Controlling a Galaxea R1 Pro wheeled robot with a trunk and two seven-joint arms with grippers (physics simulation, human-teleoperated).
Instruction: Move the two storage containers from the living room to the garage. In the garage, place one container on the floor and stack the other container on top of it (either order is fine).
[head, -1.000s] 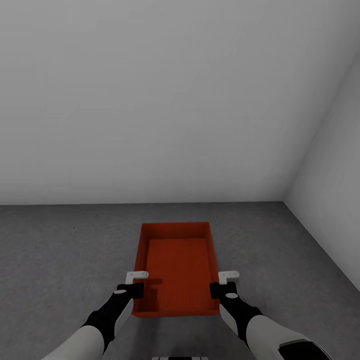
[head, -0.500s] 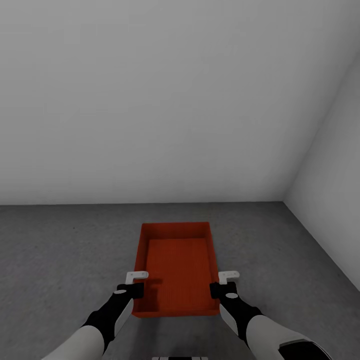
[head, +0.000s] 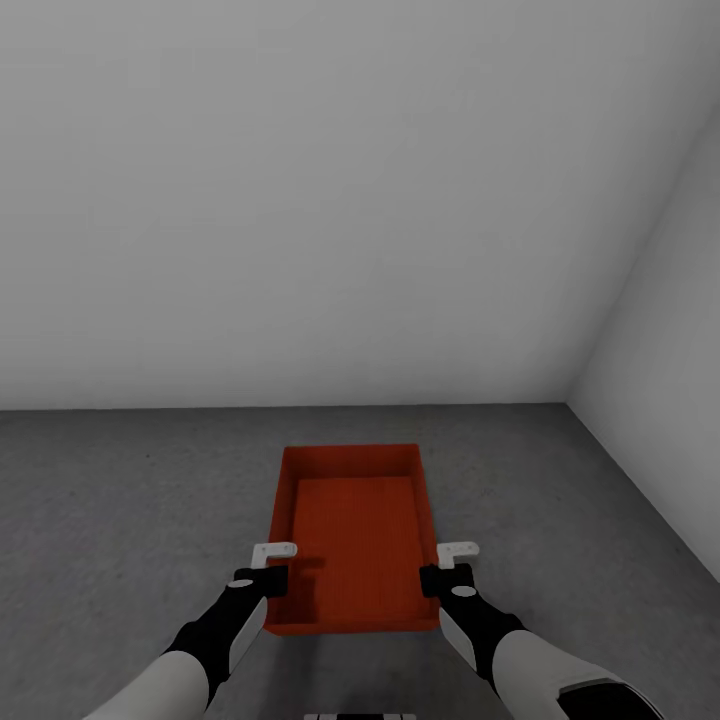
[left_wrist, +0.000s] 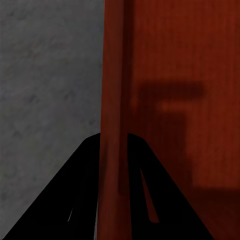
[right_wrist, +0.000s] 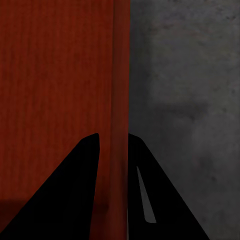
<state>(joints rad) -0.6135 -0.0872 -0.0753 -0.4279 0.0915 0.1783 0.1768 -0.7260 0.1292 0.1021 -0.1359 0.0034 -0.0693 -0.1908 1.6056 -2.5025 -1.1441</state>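
One red-orange storage container (head: 355, 530) lies level and empty just in front of me, over the garage floor (head: 120, 500). Whether its base touches the concrete I cannot tell. My left gripper (head: 272, 580) is shut on its left side wall near the front corner. In the left wrist view the gripper (left_wrist: 114, 137) has black fingers on both sides of the thin wall of the container (left_wrist: 170, 75). My right gripper (head: 432, 578) is shut on the opposite wall. The right wrist view shows that gripper (right_wrist: 114, 136) clamping the container (right_wrist: 55, 75) rim likewise. The living room is out of view.
A plain grey-white wall (head: 300, 200) stands a short way beyond the container. A second wall (head: 670, 380) meets it at the right, forming a corner. Bare dark concrete spreads to the left and right of the container.
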